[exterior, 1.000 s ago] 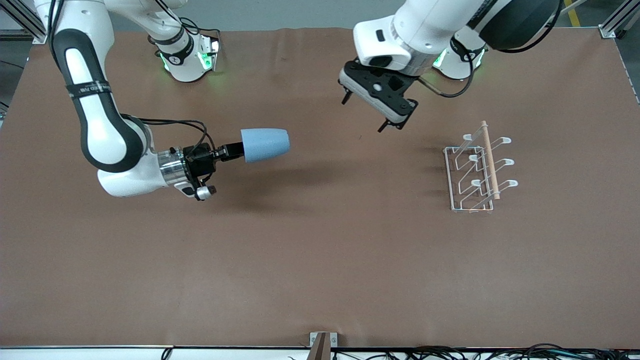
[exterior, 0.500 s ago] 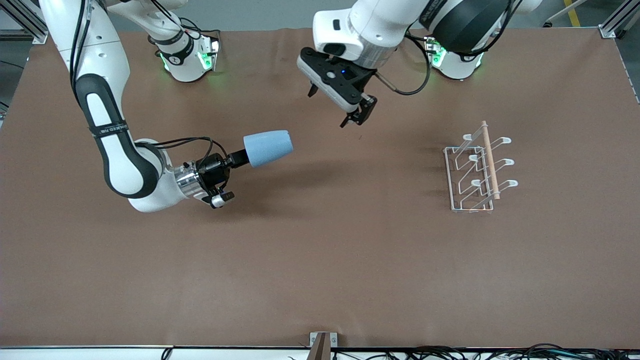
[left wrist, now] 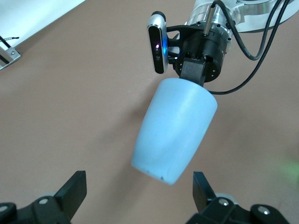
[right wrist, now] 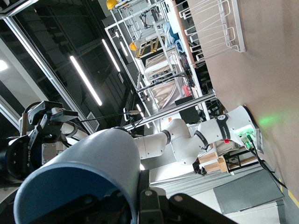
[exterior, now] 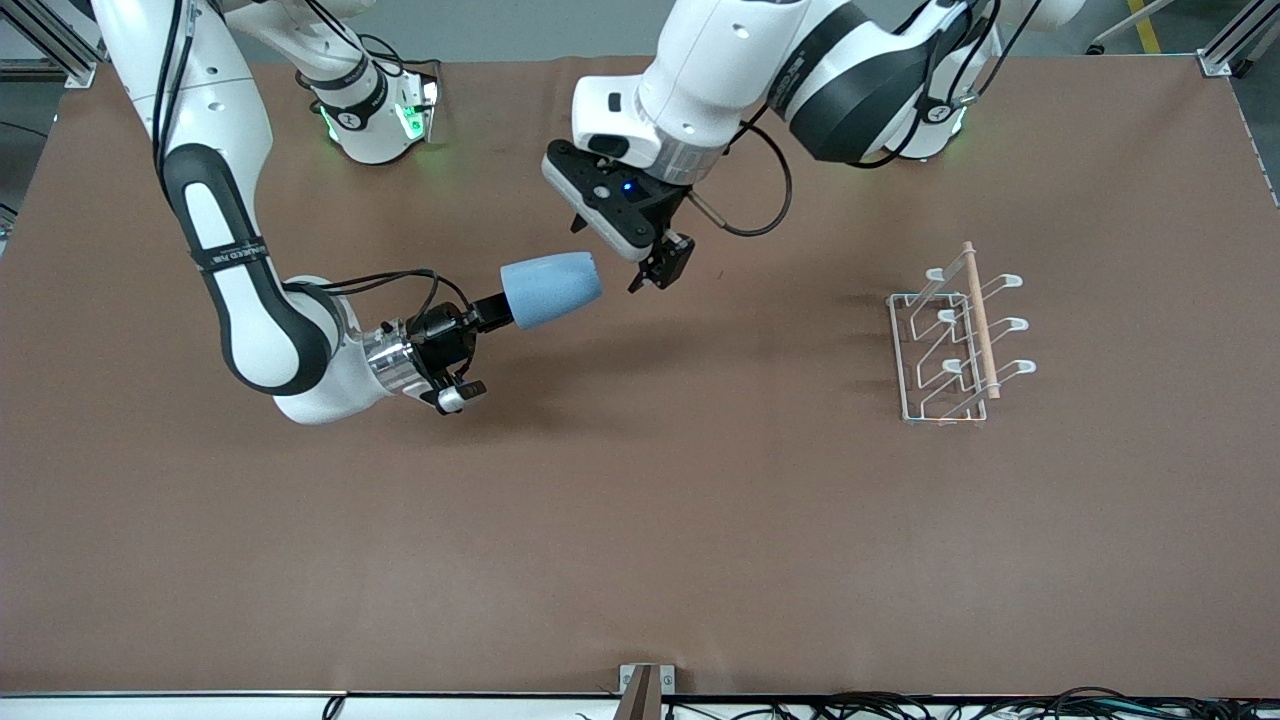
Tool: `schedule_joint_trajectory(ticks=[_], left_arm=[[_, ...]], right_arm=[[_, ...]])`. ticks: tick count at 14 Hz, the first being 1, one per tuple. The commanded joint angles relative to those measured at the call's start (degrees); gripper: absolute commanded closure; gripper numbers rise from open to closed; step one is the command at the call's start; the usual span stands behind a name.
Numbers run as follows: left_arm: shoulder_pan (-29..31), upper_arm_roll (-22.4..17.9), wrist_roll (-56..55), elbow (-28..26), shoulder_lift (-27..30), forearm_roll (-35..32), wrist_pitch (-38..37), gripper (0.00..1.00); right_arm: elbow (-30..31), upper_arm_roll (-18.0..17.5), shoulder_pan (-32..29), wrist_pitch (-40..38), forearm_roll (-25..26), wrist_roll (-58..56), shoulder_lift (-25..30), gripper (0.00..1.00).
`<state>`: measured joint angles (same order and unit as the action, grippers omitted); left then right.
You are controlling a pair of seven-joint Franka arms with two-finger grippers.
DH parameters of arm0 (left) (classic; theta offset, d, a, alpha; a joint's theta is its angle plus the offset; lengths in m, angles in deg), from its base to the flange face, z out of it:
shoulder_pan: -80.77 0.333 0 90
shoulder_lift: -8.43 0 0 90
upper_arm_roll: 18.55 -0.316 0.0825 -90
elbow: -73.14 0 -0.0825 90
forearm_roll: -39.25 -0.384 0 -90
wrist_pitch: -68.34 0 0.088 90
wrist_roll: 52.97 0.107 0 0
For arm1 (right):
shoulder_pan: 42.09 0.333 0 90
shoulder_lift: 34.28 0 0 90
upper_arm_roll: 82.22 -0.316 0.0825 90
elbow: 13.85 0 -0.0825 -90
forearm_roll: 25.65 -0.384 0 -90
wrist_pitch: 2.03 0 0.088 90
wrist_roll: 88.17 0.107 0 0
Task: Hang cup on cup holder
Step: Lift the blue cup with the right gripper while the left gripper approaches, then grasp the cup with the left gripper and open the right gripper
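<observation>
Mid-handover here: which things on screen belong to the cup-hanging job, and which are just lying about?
Part of the job:
- cup, held up over the table by the right gripper, shut on its rim
- left gripper, open, fingers still short of the cup's base
- cup holder, standing toward the left arm's end, prongs bare

Just lying about:
- brown table cover
- cables along the table's near edge
</observation>
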<state>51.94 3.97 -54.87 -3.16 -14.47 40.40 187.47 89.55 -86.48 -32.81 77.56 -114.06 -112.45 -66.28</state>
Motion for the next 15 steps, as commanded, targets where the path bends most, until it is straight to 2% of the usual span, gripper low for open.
schedule_joint_trajectory(ticks=[1, 8, 11, 15], left_arm=[[-1.2, -0.5, 0.3, 3.4, -2.7, -1.5, 1.3, 0.0], [-3.8, -0.6, 0.3, 3.4, -4.9, -3.8, 3.5, 0.0], [-4.8, -0.6, 0.4, 3.4, -6.1, -8.3, 6.4, 0.0], [-5.1, -0.6, 2.6, 3.4, -7.2, -10.0, 7.5, 0.0]], right_arm=[[0.1, 0.2, 0.7, -0.2, -1.7, -0.1, 0.0, 0.99], [0.2, 0.2, 0.6, -0.4, -1.7, -0.2, 0.0, 0.97], [0.2, 0.2, 0.6, -0.4, -1.6, -0.2, 0.0, 0.96], [0.2, 0.3, 0.6, -0.5, -1.5, -0.2, 0.0, 0.95]])
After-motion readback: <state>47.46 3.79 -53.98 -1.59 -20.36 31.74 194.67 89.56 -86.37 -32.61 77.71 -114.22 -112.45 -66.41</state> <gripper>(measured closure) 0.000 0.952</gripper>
